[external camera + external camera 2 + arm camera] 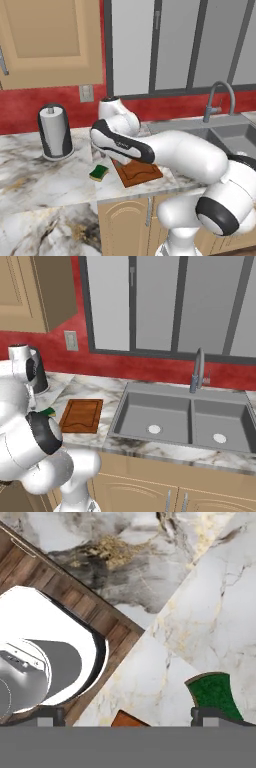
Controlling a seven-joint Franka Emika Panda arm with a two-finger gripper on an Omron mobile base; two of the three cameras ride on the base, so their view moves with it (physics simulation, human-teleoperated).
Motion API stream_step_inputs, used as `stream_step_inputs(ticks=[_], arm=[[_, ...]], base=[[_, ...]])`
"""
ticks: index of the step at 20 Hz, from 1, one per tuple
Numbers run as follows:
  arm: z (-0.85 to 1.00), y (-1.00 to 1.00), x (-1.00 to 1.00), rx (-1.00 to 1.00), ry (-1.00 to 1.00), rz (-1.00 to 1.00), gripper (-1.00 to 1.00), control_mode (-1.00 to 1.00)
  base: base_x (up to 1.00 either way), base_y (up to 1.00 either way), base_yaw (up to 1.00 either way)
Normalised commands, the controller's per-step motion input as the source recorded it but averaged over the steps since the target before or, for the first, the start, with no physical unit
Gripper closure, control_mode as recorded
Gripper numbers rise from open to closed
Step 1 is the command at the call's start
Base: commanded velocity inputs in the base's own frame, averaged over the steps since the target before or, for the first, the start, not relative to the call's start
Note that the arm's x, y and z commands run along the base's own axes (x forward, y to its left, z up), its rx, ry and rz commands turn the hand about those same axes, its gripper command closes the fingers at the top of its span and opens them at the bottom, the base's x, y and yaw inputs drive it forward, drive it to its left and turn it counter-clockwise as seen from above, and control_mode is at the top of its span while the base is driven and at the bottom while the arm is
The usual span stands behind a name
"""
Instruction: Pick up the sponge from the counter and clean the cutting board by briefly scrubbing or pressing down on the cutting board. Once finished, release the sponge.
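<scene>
The sponge (99, 173) lies flat on the marble counter (40, 170), just left of the reddish-brown cutting board (140, 172). From the other side, the sponge (48, 412) peeks out beside the arm and the cutting board (81, 415) lies in full sight. My gripper (132, 714) hangs above the counter, open, with nothing between its fingers. In the hand view the sponge (215, 694) sits right by one fingertip (215, 714), and a corner of the cutting board (127, 719) shows at the bottom between the tips.
A paper towel roll on its stand (55, 131) is at the back left. The grey double sink (180, 418) with its faucet (198, 371) lies right of the board. The counter's front edge runs close to the sponge, with wooden floor (85, 607) below.
</scene>
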Motion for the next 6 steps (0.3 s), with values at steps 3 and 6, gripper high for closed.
stream_step_inputs(ticks=[3,6], arm=[[0.50,-0.37,-0.32,0.05,-0.10,0.00,-1.00,-1.00],[0.42,-0.41,-0.32,0.05,-0.12,0.00,-1.00,-1.00]], base=[[0.00,0.00,0.00],[0.00,0.00,0.00]])
